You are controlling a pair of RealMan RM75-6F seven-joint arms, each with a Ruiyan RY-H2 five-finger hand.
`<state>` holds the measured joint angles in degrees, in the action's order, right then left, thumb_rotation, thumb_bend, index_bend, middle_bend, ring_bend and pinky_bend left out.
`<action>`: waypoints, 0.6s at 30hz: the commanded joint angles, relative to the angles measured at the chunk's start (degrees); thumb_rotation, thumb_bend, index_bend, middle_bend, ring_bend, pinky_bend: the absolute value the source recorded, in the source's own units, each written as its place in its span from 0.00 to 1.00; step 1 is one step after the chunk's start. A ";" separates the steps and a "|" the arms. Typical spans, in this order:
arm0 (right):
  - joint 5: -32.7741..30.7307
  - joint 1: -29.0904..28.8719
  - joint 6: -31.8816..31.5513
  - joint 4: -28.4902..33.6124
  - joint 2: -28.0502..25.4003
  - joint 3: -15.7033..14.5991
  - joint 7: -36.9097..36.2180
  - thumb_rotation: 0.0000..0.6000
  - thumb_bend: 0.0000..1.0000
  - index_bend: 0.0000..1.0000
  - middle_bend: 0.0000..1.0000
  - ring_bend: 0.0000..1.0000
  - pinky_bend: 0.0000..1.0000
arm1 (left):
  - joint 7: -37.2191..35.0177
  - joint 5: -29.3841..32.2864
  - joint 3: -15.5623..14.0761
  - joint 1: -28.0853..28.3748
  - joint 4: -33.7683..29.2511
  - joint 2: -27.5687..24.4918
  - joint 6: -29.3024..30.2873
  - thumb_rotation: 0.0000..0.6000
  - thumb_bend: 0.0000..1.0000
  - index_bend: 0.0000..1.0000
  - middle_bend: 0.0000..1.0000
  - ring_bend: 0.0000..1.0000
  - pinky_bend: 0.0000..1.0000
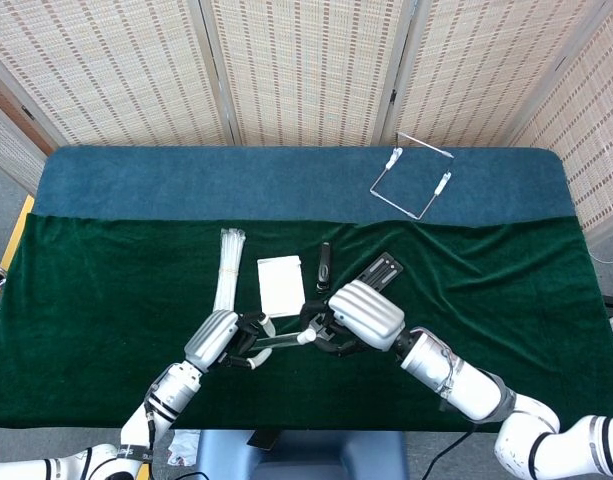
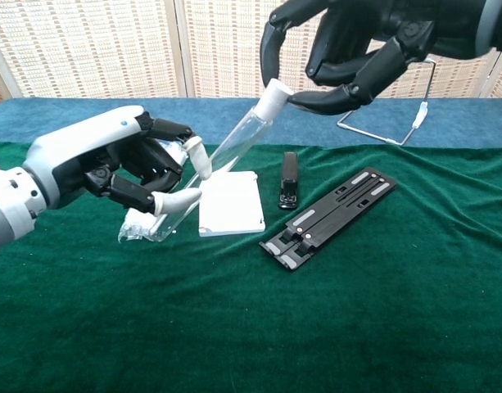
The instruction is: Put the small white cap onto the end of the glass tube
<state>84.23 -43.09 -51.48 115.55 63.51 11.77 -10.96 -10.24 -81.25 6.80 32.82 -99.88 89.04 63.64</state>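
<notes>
My left hand [image 2: 111, 168] [image 1: 218, 340] grips the lower part of a clear glass tube [image 2: 226, 157] [image 1: 278, 340], which tilts up and to the right above the green cloth. A small white cap [image 2: 272, 96] [image 1: 304, 337] sits on the tube's upper end. My right hand [image 2: 361, 45] [image 1: 358, 315] hangs over that end and pinches the cap between its thumb and a finger, the other fingers arched above it.
On the cloth below lie a white pad [image 2: 229, 204], a black stapler [image 2: 290, 179], a flat black clip board-like plate [image 2: 329, 208] and a bag of white ties [image 1: 228, 265]. A wire stand [image 2: 390, 123] stands on the blue cloth behind.
</notes>
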 commanded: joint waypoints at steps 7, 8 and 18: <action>-1.00 -0.98 0.78 -0.22 0.53 -0.08 0.71 1.00 0.70 0.74 0.99 1.00 1.00 | 0.67 0.38 0.10 0.08 -0.09 0.08 -0.07 1.00 0.47 0.75 0.91 0.80 0.83; -1.11 -1.09 0.85 -0.23 0.60 -0.09 0.80 1.00 0.70 0.74 0.99 1.00 1.00 | 0.77 0.44 0.10 0.09 -0.11 0.08 -0.11 1.00 0.47 0.75 0.91 0.80 0.83; -3.07 -2.39 1.67 -0.44 1.43 0.02 4.03 1.00 0.70 0.75 0.99 1.00 1.00 | 1.67 1.00 0.12 0.20 -0.35 0.07 -0.42 1.00 0.47 0.75 0.91 0.80 0.83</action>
<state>81.42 -45.29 -49.93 115.13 64.82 11.76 -7.31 -8.57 -80.26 6.91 33.02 -100.22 89.12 63.24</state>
